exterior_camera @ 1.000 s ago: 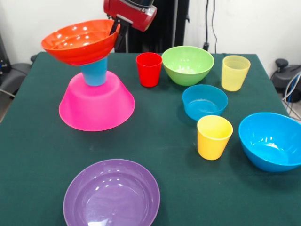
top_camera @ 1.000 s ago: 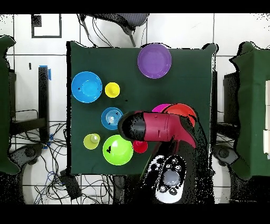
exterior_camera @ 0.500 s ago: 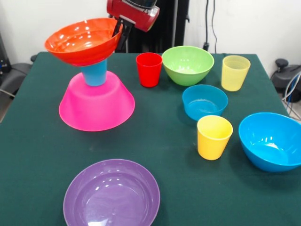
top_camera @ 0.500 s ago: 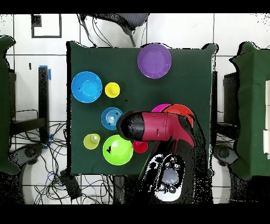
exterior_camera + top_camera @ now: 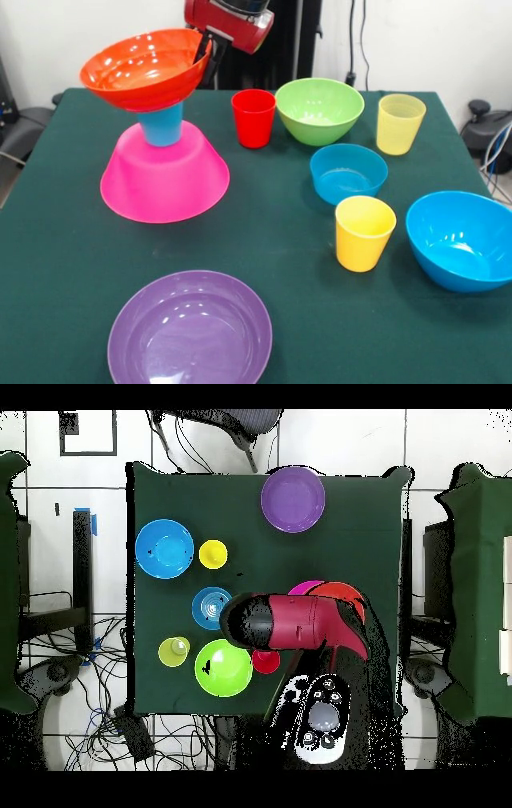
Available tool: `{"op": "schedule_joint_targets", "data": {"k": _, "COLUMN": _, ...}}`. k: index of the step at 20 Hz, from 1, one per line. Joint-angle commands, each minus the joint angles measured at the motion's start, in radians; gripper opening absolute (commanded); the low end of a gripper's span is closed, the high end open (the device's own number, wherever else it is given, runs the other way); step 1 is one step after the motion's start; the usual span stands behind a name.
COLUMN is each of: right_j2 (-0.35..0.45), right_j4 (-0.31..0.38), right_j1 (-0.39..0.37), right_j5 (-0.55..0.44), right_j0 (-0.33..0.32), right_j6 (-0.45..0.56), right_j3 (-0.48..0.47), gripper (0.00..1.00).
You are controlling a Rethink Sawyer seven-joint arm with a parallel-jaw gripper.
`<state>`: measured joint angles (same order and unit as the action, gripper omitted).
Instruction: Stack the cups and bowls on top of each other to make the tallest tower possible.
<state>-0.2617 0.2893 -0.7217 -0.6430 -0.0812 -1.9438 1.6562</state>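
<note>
The tower stands at the left: a big pink bowl upside down, a blue cup on it, and an orange bowl on top, tilted down to the left. My gripper is shut on the orange bowl's right rim, one finger inside and one outside. Whether that bowl rests on the cup or hangs just above it cannot be told. In the overhead view the red arm covers most of the tower; only the edges of the orange bowl and pink bowl show.
Loose on the green cloth are a red cup, a green bowl, a pale yellow cup, a small blue bowl, a yellow cup, a larger blue bowl and a purple bowl at the front.
The gripper and the orange bowl have moved slightly to the right in the front view, and the bowl tilts a little less. Nothing else has moved.
</note>
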Motion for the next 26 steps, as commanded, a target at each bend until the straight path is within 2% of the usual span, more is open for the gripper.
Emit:
{"op": "schedule_joint_targets", "data": {"k": 1, "right_j2": 0.124, "right_j4": -0.008, "right_j1": -0.007, "right_j5": -0.083, "right_j0": -0.019, "right_j6": 0.038, "right_j3": -0.007, "gripper": 0.00}}
{"op": "schedule_joint_targets", "data": {"k": 11, "right_j2": 0.144, "right_j4": 0.004, "right_j1": -0.014, "right_j5": -0.096, "right_j0": -0.039, "right_j6": 0.056, "right_j3": -0.013, "gripper": 0.00}}
{"op": "schedule_joint_targets", "data": {"k": 26, "right_j2": 0.193, "right_j4": 0.006, "right_j1": -0.096, "right_j5": -0.130, "right_j0": -0.098, "right_j6": 0.117, "right_j3": 0.047, "gripper": 0.00}}
